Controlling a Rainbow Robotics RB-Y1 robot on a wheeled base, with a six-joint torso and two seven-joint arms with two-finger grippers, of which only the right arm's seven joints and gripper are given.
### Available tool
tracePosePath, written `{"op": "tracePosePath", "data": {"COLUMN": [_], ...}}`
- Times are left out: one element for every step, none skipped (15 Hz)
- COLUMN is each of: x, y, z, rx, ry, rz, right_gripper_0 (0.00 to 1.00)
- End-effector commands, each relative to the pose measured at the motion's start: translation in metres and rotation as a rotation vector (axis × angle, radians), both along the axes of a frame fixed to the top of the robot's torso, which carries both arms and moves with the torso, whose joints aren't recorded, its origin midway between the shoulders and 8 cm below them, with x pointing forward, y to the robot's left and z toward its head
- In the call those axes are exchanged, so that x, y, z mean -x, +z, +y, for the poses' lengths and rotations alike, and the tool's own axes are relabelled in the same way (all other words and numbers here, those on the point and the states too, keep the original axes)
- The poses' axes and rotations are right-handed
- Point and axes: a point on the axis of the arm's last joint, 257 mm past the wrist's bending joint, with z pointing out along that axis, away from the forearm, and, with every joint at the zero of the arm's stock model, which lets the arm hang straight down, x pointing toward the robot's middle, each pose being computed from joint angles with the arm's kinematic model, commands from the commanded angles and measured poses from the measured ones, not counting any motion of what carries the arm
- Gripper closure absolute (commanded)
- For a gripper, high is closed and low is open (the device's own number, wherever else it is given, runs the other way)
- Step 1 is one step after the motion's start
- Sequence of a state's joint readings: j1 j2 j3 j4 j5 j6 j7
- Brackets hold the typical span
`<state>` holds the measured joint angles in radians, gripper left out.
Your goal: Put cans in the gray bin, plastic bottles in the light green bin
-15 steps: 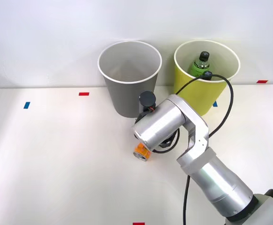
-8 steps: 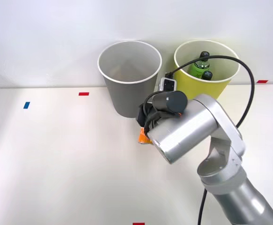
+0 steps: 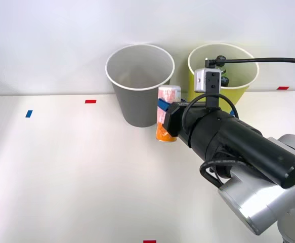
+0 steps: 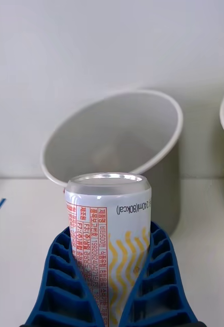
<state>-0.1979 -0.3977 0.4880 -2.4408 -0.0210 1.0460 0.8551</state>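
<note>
One drink can (image 3: 168, 114) is now standing upright in the air, clear of the white table (image 3: 61, 177); half a second ago it was low by the tabletop and mostly hidden behind the right arm's silver wrist, and a second ago it was lying on the table. The right gripper (image 4: 111, 286) is clamping it, the blue ribbed fingers (image 4: 66, 278) pressing both sides of the printed label while the silver top is showing above them. The arm has swung round, so its black forearm (image 3: 238, 144) is now pointing at the bins with the wrist camera (image 3: 208, 81) riding on top.

In the front view the can is hanging just beside the gray bin (image 3: 139, 83), in front of the gap between it and the light green bin (image 3: 241, 88), and lower than both white rims. In the wrist view the gray bin (image 4: 117, 138) is sitting right behind the can, its pale inside showing nothing in it. The light green bin is holding green plastic bottles; a black cap (image 3: 221, 59) is peeking out behind the camera and cable.

Bare table is stretching wide to the robot's left, marked with red (image 3: 90, 101) and blue tape (image 3: 29, 113); a pale wall is closing in directly behind the bins.
</note>
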Motion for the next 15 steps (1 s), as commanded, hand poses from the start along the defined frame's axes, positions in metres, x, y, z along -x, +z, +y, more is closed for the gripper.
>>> {"op": "tracePosePath", "data": {"x": [0.001,0.001,-0.002,-0.007,-0.018,-0.03,-0.044,-0.055,-0.067,-0.08,-0.091,-0.1,-0.109,-0.116,-0.123], "y": [0.059,0.074,0.091,0.105,0.12,0.132,0.138,0.141,0.143,0.147,0.146,0.145,0.142,0.138,0.133], "z": [0.002,0.002,0.004,0.011,0.018,0.024,0.029,0.032,0.037,0.044,0.048,0.051,0.052,0.054,0.056], "rx": [-0.124,-0.154,-0.19,-0.262,-0.323,-0.35,-0.345,-0.328,-0.309,-0.291,-0.275,-0.256,-0.235,-0.217,-0.205], "ry": [0.049,0.056,0.069,0.101,0.135,0.157,0.157,0.146,0.136,0.128,0.12,0.109,0.093,0.082,0.074], "rz": [-0.181,-0.221,-0.262,-0.287,-0.343,-0.402,-0.433,-0.449,-0.459,-0.47,-0.468,-0.47,-0.471,-0.469,-0.461], "right_gripper_0": [1.0,1.0,1.0,1.0,1.0,1.0,1.0,1.0,1.0,1.0,1.0,1.0,1.0,1.0,1.0]}}
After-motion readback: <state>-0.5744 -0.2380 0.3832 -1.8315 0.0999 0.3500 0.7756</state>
